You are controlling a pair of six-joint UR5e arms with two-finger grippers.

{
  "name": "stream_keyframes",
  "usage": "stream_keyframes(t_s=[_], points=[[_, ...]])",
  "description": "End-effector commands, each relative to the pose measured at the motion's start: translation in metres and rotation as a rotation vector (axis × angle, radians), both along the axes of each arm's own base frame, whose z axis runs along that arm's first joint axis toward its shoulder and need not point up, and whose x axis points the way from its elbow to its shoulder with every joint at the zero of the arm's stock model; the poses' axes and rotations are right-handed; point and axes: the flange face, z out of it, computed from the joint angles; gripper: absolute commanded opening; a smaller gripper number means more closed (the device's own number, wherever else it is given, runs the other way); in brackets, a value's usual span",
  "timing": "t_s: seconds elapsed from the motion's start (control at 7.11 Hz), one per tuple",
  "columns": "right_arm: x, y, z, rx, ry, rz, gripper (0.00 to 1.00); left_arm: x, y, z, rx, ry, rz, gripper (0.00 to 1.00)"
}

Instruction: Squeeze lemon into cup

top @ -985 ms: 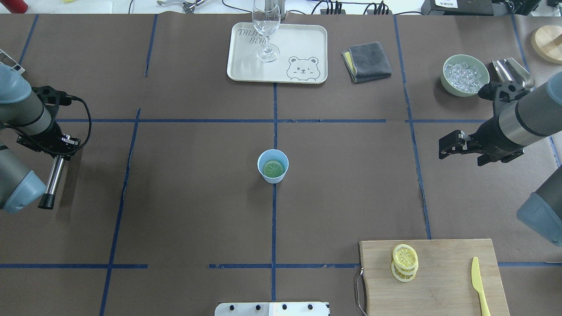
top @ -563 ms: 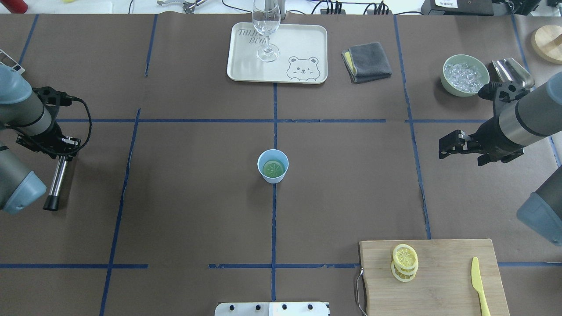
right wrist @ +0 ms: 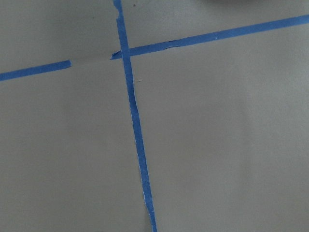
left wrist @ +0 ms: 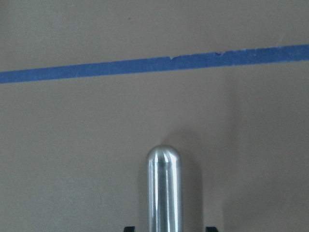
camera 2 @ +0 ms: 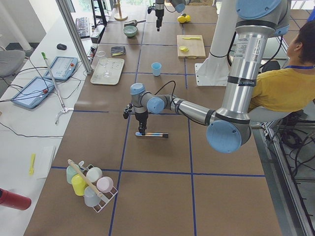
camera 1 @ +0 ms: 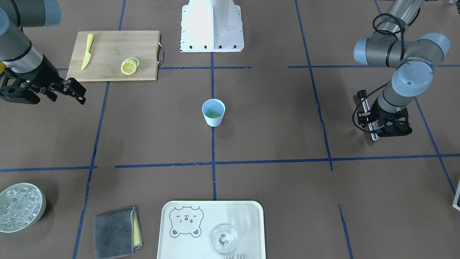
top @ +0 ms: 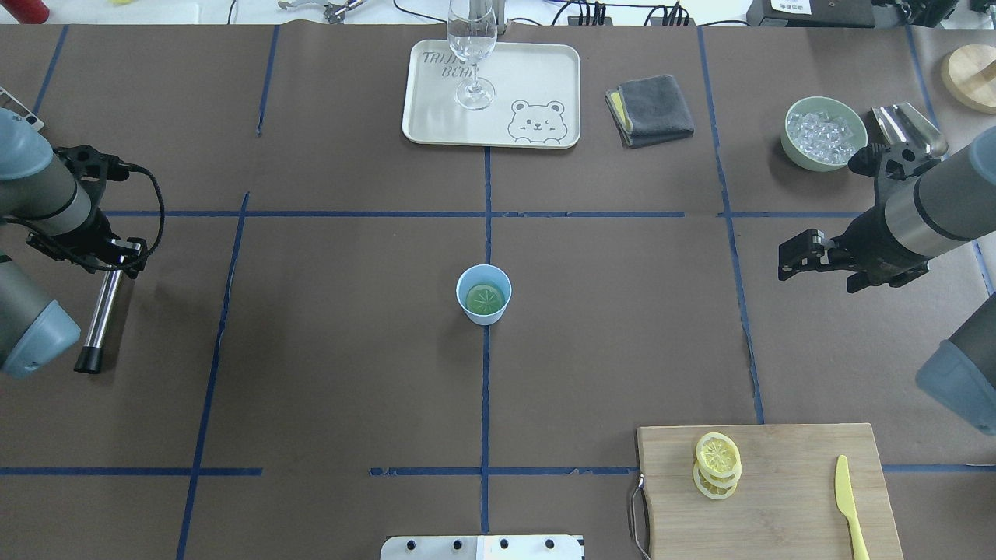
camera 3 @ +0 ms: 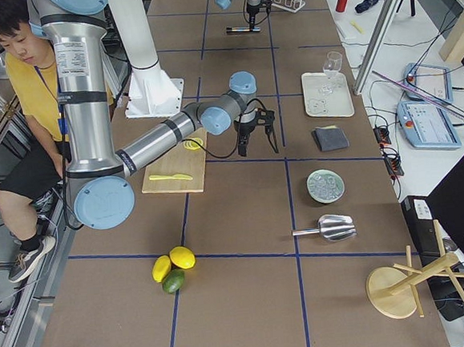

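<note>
The light-blue cup point(top: 483, 293) stands upright at the table's middle and also shows in the front view point(camera 1: 213, 112). One lime slice point(top: 485, 298) lies flat inside it. Lemon slices point(top: 717, 464) are stacked on the wooden cutting board point(top: 786, 498) at the front right. My left gripper point(top: 117, 260) is far left of the cup, opening to let go of a metal rod point(top: 99, 319) with a black tip, low over the table. The left wrist view shows the rod's rounded end point(left wrist: 164, 188). My right gripper point(top: 784, 263) is open and empty, far right of the cup.
A cream tray point(top: 545, 70) with a clear glass point(top: 475, 54) is at the back centre. A grey cloth point(top: 650, 109), a green bowl of ice point(top: 825, 132) and a metal scoop point(top: 906, 124) are at the back right. A yellow knife point(top: 850, 505) lies on the board.
My left gripper has opened further around the rod, and the rod's black tip has swung a little. The right arm, cup and slices have not moved.
</note>
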Motion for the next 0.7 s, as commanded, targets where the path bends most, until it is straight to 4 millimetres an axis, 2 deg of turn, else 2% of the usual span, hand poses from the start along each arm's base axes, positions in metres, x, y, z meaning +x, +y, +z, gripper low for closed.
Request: stream_keyframes(t_s=[0.0, 0.14, 0.28, 0.42, 0.56], points=[[0.003, -0.002, 0.0, 0.001, 0.0, 0.006, 1.0, -0.051, 0.004, -0.051, 0.095, 0.055, -0.058, 1.0], [0.004, -0.003, 0.0, 0.0, 0.001, 0.01, 1.0, -0.087, 0.0, -0.078, 0.158, 0.087, -0.087, 1.0], [0.005, -0.003, 0.0, 0.003, 0.0, 0.009, 1.0, -0.136, -0.007, -0.094, 0.217, 0.106, -0.113, 1.0], [0.005, -0.003, 0.001, 0.005, 0.002, 0.006, 1.0, -0.178, -0.01, -0.101, 0.213, 0.201, -0.102, 1.0], [0.009, -0.005, 0.001, 0.008, -0.001, 0.008, 1.0, -0.216, -0.008, -0.092, 0.212, 0.274, -0.077, 1.0]])
